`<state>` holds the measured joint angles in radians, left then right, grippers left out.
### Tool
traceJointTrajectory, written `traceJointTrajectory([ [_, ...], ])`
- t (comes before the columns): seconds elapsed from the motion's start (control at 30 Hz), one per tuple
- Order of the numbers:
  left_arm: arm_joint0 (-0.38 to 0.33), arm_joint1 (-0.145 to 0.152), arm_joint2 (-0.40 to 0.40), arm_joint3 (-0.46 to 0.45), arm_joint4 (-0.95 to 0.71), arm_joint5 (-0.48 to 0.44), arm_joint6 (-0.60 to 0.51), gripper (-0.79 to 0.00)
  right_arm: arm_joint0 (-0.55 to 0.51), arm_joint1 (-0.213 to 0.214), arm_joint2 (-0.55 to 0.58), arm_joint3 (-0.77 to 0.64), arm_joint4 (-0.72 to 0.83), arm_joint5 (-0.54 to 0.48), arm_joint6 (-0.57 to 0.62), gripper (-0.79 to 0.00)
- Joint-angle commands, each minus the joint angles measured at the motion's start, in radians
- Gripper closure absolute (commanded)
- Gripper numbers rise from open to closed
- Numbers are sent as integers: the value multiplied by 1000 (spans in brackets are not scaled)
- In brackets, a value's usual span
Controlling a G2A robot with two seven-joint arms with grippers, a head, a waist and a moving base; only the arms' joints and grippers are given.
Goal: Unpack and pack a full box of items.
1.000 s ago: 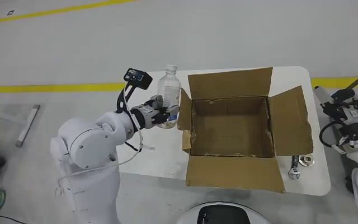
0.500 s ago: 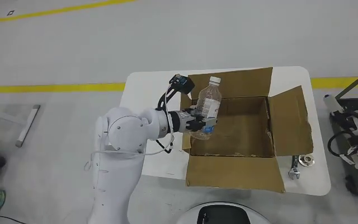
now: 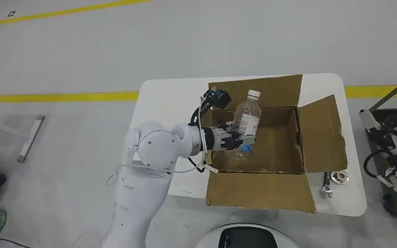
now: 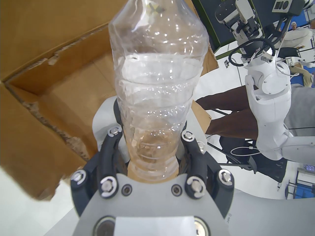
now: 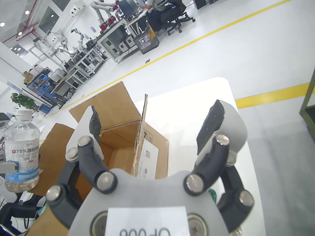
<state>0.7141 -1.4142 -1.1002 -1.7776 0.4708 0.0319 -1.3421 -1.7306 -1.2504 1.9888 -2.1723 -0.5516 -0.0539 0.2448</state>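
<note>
A clear plastic bottle (image 3: 248,119) with a white cap and a little liquid hangs over the left part of the open cardboard box (image 3: 254,93). My left gripper (image 3: 238,142) is shut on the bottle's lower body. In the left wrist view the bottle (image 4: 157,74) stands between the black fingers (image 4: 112,146) of the left gripper (image 4: 151,136), with the box's inner corner behind it. My right gripper (image 5: 156,119) is open with nothing in it, off the table's right side, facing the box (image 5: 105,106) and the bottle (image 5: 22,148).
The box floor (image 3: 279,146) looks bare. A wrench (image 3: 326,185) and a metal ring (image 3: 339,178) lie at the table's front right corner. The white table (image 3: 167,105) is bare left of the box. A dark rack (image 3: 379,105) stands beyond the right edge.
My left arm has carried the bottle rightward, from beside the box's left flap to above the box's inside. The box has not moved.
</note>
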Motion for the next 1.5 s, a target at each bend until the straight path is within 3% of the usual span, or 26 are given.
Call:
traceJointTrajectory([
  [0.0,-36,-11,66,60,-10,33,23,0,0,0,-1,-5,-1,3,2,-785],
  [0.2,-104,-35,177,235,8,198,59,0,-10,-1,4,-14,2,9,-4,-785],
  [0.27,-112,-41,178,283,-19,295,69,0,-15,-2,7,-15,6,11,-5,-785],
  [0.5,-103,-49,174,389,-92,394,122,0,-23,-3,11,-24,14,12,-7,-785],
  [1.0,-91,-49,185,377,-77,394,152,0,-21,-3,-3,-35,11,7,6,-785],
  [1.2,-107,-63,249,332,-71,487,155,0,-10,-2,-13,-39,4,11,11,-785],
  [1.47,-174,-87,358,436,17,612,166,0,-19,-3,-18,-37,7,7,1,-785],
])
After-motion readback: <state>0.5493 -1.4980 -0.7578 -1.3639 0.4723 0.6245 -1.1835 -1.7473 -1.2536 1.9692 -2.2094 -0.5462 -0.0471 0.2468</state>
